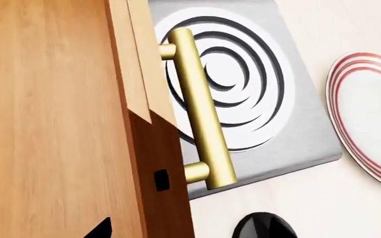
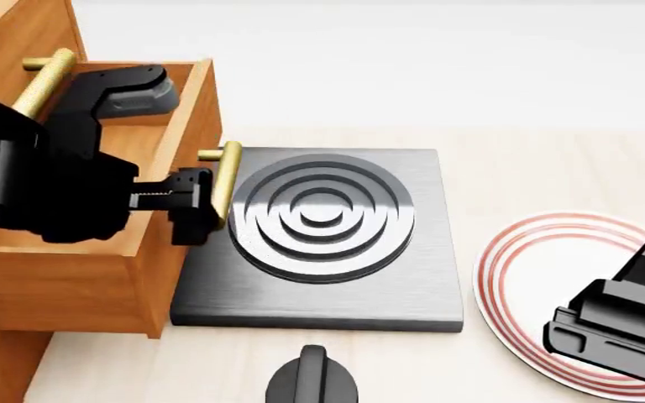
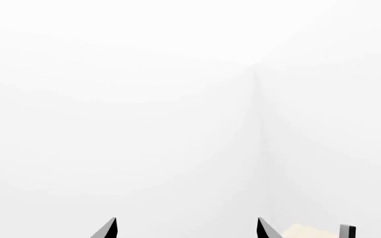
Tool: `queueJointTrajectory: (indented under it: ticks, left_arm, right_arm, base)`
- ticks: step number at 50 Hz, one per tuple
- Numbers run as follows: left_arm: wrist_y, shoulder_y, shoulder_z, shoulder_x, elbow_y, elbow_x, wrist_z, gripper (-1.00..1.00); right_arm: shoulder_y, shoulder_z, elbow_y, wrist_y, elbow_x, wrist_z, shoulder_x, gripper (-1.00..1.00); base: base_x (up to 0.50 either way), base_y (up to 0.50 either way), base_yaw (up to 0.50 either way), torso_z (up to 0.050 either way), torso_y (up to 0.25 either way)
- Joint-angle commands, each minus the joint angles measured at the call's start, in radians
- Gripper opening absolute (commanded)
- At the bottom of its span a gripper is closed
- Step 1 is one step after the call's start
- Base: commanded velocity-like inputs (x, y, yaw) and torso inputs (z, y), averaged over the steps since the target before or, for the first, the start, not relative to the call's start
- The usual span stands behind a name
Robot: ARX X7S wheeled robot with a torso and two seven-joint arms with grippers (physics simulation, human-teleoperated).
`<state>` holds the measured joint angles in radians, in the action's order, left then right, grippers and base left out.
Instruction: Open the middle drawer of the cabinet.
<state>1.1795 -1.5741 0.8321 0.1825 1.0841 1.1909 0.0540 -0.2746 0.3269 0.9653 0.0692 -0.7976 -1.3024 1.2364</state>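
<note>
At the bench's near edge a black knob (image 2: 312, 378) is cut off by the frame. Near the right edge, the right gripper (image 3: 185, 229) shows in its wrist view only as two dark fingertips standing spread apart against blank white; in the head view its arm overlaps a red-ringed plate (image 2: 524, 269). On the left, the left arm reaches in level from the side, and the left gripper (image 2: 194, 204) is at the brass handle (image 2: 226, 180) of the middle drawer (image 2: 87, 277); whether its fingers pinch the bar cannot be told, since the arm's black body hides much of the drawer's inside. The drawer stands pulled out of the cabinet (image 2: 9, 34) at the bench's left edge, its front facing right over the stove plate (image 2: 322, 243). The handle's long axis runs near to far. A second brass handle (image 2: 43, 80) shows farther back.
</note>
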Motion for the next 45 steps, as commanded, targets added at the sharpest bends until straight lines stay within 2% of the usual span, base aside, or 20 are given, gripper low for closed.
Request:
queueJointTrajectory:
  ticks: [1,16,27,45]
  left_arm:
    - [-0.003,0.012,0.009,-0.031,0.001,-0.001,-0.022,1.0]
    - [-0.006,0.009,0.007,-0.073,0.004,0.006,-0.029,1.0]
    - [0.027,0.05,-0.026,-0.091,-0.114,0.061,0.039,1.0]
    - [0.055,0.064,-0.071,-0.145,-0.195,0.143,0.111,1.0]
  right_arm:
    - [0.013,-0.01,-0.003,-0.014,-0.001,-0.001,0.008,1.0]
    - [0.016,-0.012,-0.005,-0.015,0.0,0.004,0.003,1.0]
    - [0.016,-0.014,-0.001,-0.011,-0.001,0.002,0.003,1.0]
    - [0.016,-0.015,0.001,-0.006,0.0,0.005,-0.001,1.0]
  base:
    - [0.0,0.0,0.0,0.0,0.0]
    - [0.0,0.0,0.0,0.0,0.0]
    - [0.0,0.0,0.0,0.0,0.0]
    - [0.0,0.0,0.0,0.0,0.0]
